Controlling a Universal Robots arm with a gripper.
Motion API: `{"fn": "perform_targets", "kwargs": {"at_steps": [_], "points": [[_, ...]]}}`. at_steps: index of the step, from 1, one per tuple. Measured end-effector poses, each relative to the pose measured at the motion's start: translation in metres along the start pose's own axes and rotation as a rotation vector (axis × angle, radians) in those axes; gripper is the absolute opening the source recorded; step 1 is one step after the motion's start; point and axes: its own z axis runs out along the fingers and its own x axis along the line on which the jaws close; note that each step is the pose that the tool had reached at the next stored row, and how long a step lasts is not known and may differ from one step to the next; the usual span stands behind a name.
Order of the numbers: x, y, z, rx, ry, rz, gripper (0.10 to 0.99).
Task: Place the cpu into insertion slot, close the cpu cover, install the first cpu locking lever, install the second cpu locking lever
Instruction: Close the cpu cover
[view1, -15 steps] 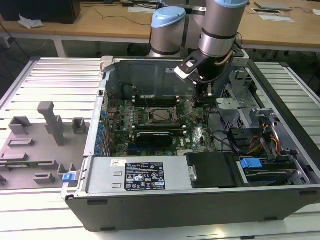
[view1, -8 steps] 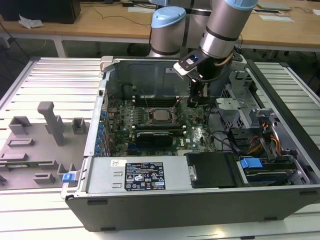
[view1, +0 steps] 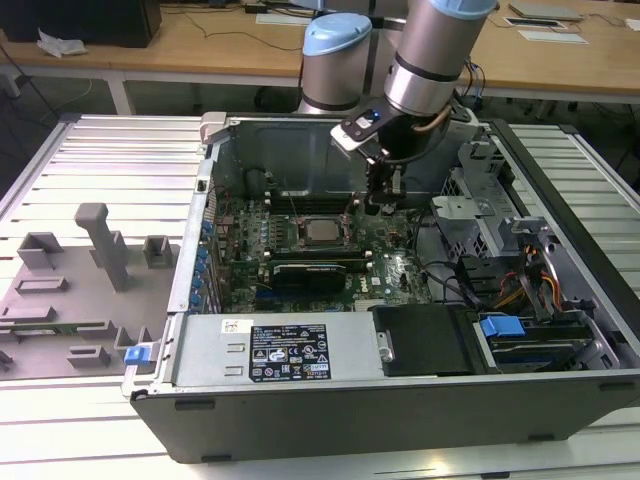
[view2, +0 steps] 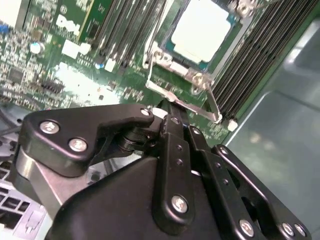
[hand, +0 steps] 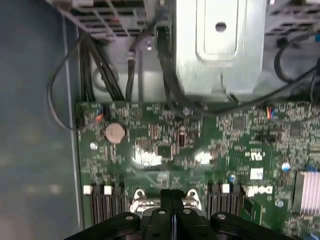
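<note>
cpu (view2: 200, 27) flat, top up, closed gripper (view1: 384, 206) near

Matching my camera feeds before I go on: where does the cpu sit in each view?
Exterior view: the cpu sits in the socket, to the exterior view's left of the gripper.
Second wrist view: pale square just beyond the gripper.
First wrist view: cannot make it out past the gripper.
Shared landmark: the gripper.
</note>
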Motion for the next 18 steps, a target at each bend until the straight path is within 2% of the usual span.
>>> {"fn": "perform_targets", "kwargs": {"at_steps": [7,11,12,14,15,16,18], "points": [[-0.0002,-0.0192,0.0025,-0.007,0.0003,0.0,0.106],[-0.0003,-0.0234,0.0031,-0.009,0.0003,0.0,0.106],[-0.0003,-0.0257,0.0035,-0.013,0.0006,0.0,0.106],[-0.0004,-0.0315,0.0048,-0.035,0.0011,-0.001,0.106],[-0.0005,-0.0358,0.0059,-0.054,0.0014,-0.001,0.106],[-0.0005,-0.039,0.0068,-0.064,0.002,-0.001,0.106],[-0.0006,-0.0446,0.0083,-0.078,0.003,-0.002,0.106]]}}
